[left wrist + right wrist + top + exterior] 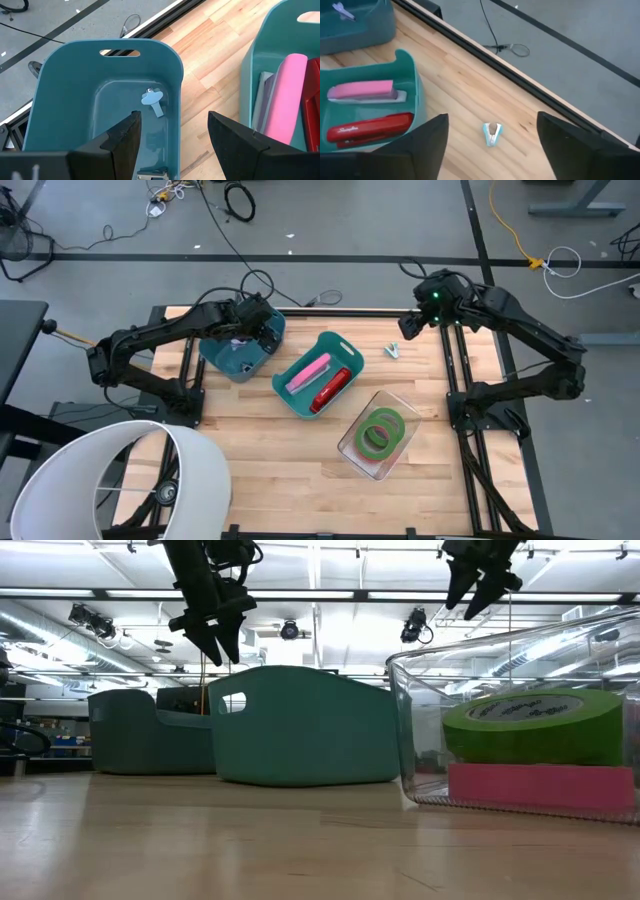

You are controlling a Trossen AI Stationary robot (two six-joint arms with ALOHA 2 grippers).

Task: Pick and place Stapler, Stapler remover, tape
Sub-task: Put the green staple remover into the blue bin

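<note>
Hovering above the far right of the wooden table (300,450), the right gripper (492,131) spreads its dark fingers wide and empty, with the small pale-blue staple remover (492,134) lying loose on the boards directly below and between them. I judge this remover the next pick: light, rigid plastic and metal, small enough to skid on smooth wood, so the fingers should close across its narrow body, not its pointed claws.

Largest to smallest: two teal plastic bins and one clear plastic tub (378,434). The larger teal bin (318,375) sits off to the right gripper's side, toward the table's middle, and holds two staplers, one red (331,389) and one pink (308,373); both look stiff and fairly heavy, best taken across the middle of the body. The clear tub sits nearer the table's front edge and holds two flat tape rolls, overlapping green rings with a pink-red piece under them; light, rigid hoops, graspable over the rim.

The left gripper (174,137) hangs over the smaller teal bin (107,95), fingers parted and holding nothing. Below it in that bin lies a second pale-blue staple remover (152,100), making two pale-blue removers in all.
</note>
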